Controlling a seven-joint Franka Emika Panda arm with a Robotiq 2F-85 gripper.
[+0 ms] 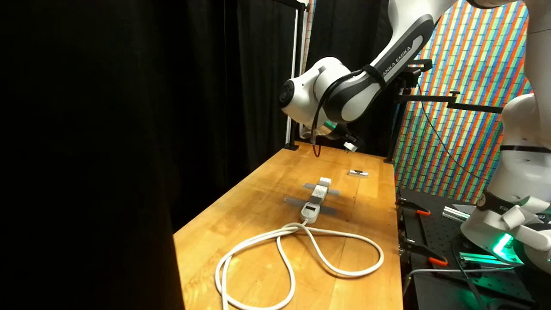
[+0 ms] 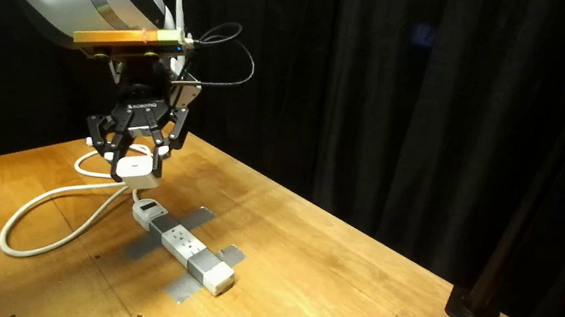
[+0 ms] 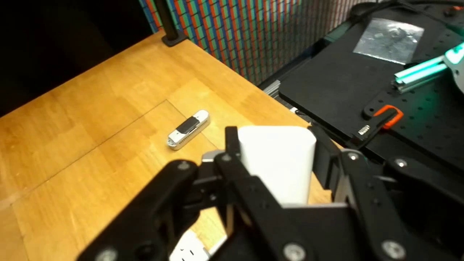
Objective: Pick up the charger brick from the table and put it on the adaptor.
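One charger brick (image 2: 139,169), small and white, is pinched between the two dark fingers (image 3: 231,139) of the gripper (image 2: 136,175) and held in the air above a wooden table (image 2: 332,276). The brick is clasped by opposite sides, as shown in the wrist view, and a small dark mark is borne on its outward face in an exterior view. On the table below, the white adaptor (image 2: 183,241) is laid flat and strapped down by two bands of grey tape (image 2: 196,218), their ends stuck to the wood on either side. Dark socket marks are left exposed between the bands, while a dark panel is set near the end where a thick white cable (image 1: 355,274) is joined. The cable is spread across the tabletop in wide loops. Brick and adaptor are seen apart, with the brick raised. A small dark-and-pale item (image 3: 188,129) is captured lying on the table, apart from the adaptor. The scene is backed by black curtains (image 2: 377,111) and a multicoloured striped backdrop (image 1: 473,64). Orange-tipped clamps (image 1: 438,261) are seen along one table edge, and a clear, shiny packet (image 3: 389,40) is laid on a black platform (image 3: 326,79) nearby.
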